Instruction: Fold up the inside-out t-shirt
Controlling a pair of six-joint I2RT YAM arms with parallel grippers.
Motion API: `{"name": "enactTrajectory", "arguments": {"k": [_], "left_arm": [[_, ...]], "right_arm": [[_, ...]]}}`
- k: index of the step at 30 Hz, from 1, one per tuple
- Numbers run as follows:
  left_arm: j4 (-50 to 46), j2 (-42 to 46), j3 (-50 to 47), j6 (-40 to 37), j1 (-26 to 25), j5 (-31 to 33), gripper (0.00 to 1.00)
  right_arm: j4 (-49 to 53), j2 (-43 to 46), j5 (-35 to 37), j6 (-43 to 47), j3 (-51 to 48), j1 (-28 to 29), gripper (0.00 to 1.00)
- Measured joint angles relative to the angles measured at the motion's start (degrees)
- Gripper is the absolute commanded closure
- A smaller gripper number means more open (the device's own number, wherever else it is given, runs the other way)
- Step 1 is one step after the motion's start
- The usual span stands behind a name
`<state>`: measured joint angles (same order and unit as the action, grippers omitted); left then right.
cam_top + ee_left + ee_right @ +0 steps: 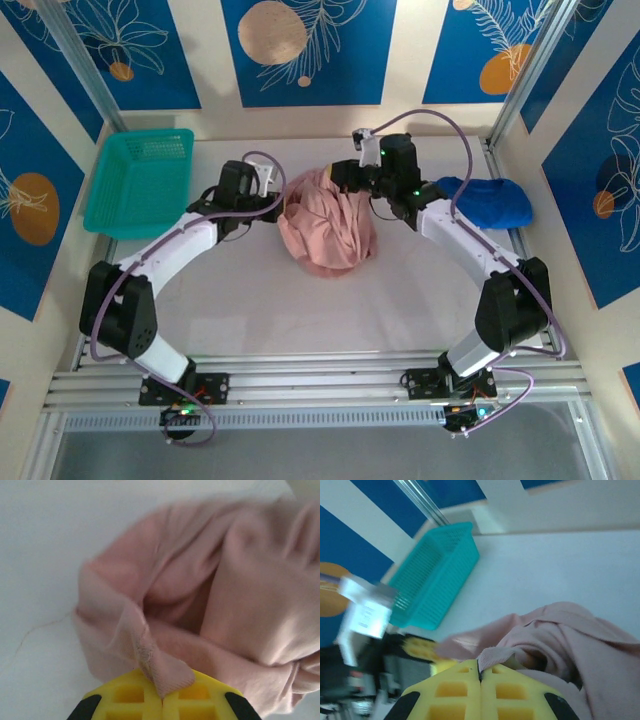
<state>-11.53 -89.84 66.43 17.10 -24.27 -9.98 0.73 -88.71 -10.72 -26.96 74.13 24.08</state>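
The inside-out t-shirt [325,228], salmon pink, hangs bunched between both arms over the middle of the white table. My left gripper [284,197] is shut on its left edge; in the left wrist view a hem of the t-shirt [165,672] is pinched between the yellow jaws of the gripper [162,700], with the rest of the cloth drooping beyond. My right gripper [345,180] is shut on the upper right edge; in the right wrist view a fold of the t-shirt [495,655] is clamped at the gripper [480,672].
A teal basket [140,180] stands at the back left, seen too as the basket [432,575] in the right wrist view. A royal-blue garment [490,200] lies at the back right. White table [320,320] stretches in front of the shirt.
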Motion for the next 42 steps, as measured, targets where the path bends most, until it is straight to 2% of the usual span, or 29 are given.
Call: {"name": "enactTrajectory", "arguments": {"k": [7,10,13,16,18,20,23,26,28,30,32,34,37,40,42], "left_arm": [[1.7,-2.1,-9.1,5.1,0.6,10.5,0.98],[2.8,-2.7,-13.4,6.0,0.7,11.1,0.67],[3.5,-1.7,-16.2,6.9,0.7,10.3,0.5],[3.8,3.7,-18.1,7.5,0.7,8.2,0.35],[4.4,9.0,-18.4,8.5,0.7,6.1,0.29],[6.8,14.2,-18.2,10.1,0.6,3.2,0.28],[9.9,16.2,-15.6,13.1,-0.2,-2.2,0.26],[12.3,11.5,-10.3,15.6,-1.9,-7.0,0.26],[13.2,7.0,-6.7,16.8,-3.3,-9.7,0.31],[14.6,2.4,-3.8,18.6,-4.4,-12.4,0.48],[15.7,-2.0,-1.5,20.0,-5.2,-14.3,0.78],[15.8,-4.9,-0.4,20.7,-5.3,-14.4,0.95],[15.6,-6.6,-1.1,21.5,-4.7,-13.2,1.0],[15.7,-6.5,-3.5,21.7,-2.5,-10.4,1.0],[15.5,-6.2,-5.8,21.6,-1.0,-7.8,0.9]], "right_arm": [[-4.3,5.6,-7.2,-3.5,-0.1,-5.5,1.0],[-6.8,8.0,-10.1,-3.4,-1.7,-7.0,1.0],[-7.7,8.5,-13.1,-1.7,-4.3,-7.1,1.0],[-7.1,7.8,-15.1,0.3,-6.6,-7.1,1.0],[-6.3,7.2,-15.9,1.6,-7.8,-7.0,1.0],[-5.6,6.8,-16.6,2.6,-8.4,-6.9,1.0],[-5.4,6.8,-17.0,3.6,-8.9,-6.7,1.0],[-5.8,6.8,-17.2,4.0,-9.4,-6.1,1.0],[-5.8,6.8,-17.4,4.1,-9.4,-5.7,1.0],[-5.9,6.8,-17.4,4.1,-9.4,-5.5,1.0],[-5.8,6.8,-17.4,4.1,-9.4,-5.4,1.0],[-5.6,6.8,-17.4,3.8,-9.1,-5.6,1.0],[-4.7,6.8,-18.1,1.8,-6.4,-7.0,1.0],[-4.7,7.6,-18.3,-1.2,-1.9,-9.1,1.0],[-5.7,9.2,-18.3,-3.0,0.1,-9.9,1.0]]}}
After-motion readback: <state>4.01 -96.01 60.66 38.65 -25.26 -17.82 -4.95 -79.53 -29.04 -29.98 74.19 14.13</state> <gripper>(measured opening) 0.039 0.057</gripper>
